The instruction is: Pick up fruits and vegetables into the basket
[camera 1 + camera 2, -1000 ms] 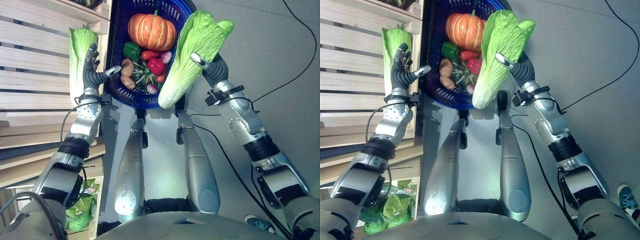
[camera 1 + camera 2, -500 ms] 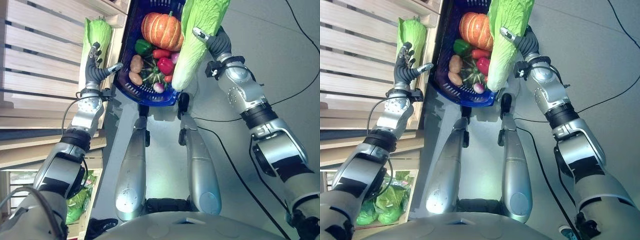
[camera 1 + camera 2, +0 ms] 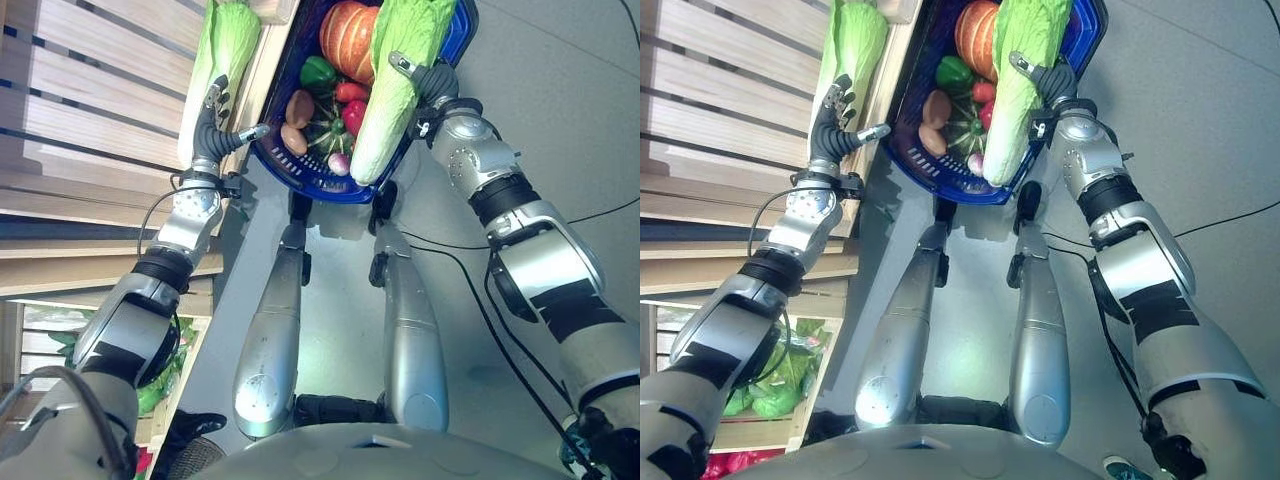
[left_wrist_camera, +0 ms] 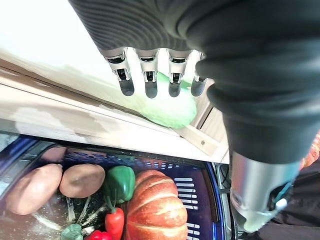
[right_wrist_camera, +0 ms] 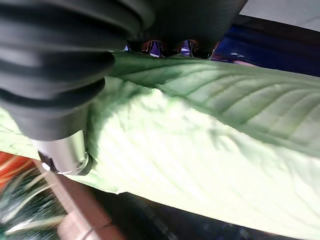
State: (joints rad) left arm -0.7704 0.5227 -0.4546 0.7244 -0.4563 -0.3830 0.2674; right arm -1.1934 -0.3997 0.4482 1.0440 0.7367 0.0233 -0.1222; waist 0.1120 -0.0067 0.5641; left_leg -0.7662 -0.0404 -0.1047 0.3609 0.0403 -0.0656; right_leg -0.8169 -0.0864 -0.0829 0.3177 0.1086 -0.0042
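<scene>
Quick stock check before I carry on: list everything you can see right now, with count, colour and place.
basket: 1, blue, on the floor ahead
pumpkin: 1, orange, in basket
bell pepper: 1, green, in basket
red peppers: at least 2, red, in basket
potatoes: 2, brown, in basket
cabbage: 1, pale green, held over basket
second cabbage: 1, pale green, on wooden rack
wooden rack: 1, pale wood, left
leafy greens: green, lower crate
left hand: open, by second cabbage
right hand: shut on cabbage
</scene>
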